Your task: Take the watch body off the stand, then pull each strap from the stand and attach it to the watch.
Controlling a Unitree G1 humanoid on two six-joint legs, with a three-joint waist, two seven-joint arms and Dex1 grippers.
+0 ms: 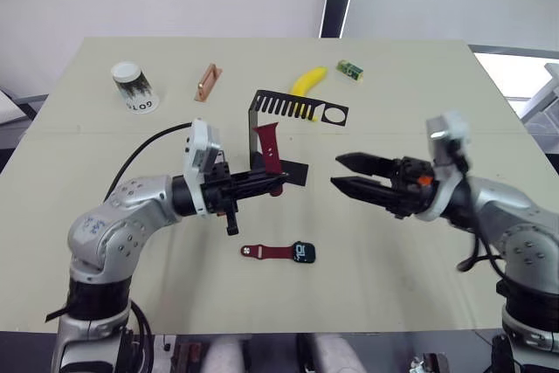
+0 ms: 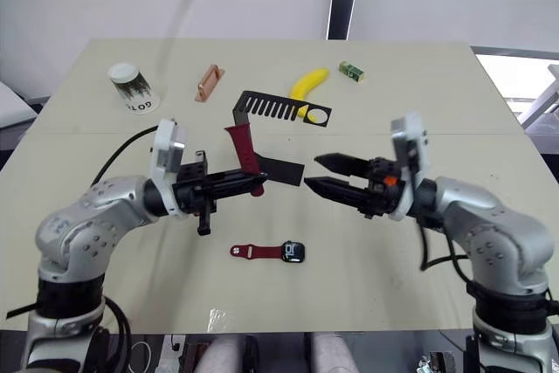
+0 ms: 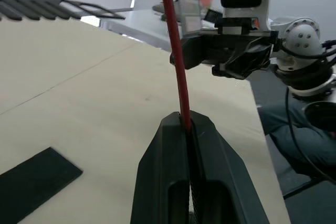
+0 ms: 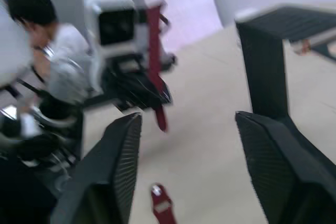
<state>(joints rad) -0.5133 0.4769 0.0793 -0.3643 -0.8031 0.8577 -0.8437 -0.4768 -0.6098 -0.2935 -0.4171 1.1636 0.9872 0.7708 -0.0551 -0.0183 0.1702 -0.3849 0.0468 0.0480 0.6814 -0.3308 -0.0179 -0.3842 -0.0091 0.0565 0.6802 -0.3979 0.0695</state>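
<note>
Now the left end effector (image 1: pixel 278 183) pinches a smooth maroon strap (image 1: pixel 267 148) standing upright at frame centre; right end effector (image 1: pixel 348 173) spread.

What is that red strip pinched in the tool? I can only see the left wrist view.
Observer: It is a strap. It stands upright beside the stand, and the left tool grips its lower end.
Visitor: Where is the watch?
Observer: The watch lies on the table, nearer the robot than the stand, with the other strap joined to it.
Visitor: Is the tool facing me holding anything?
Observer: No. The right tool is open and empty, and it hovers to the right of the stand's base.
</note>
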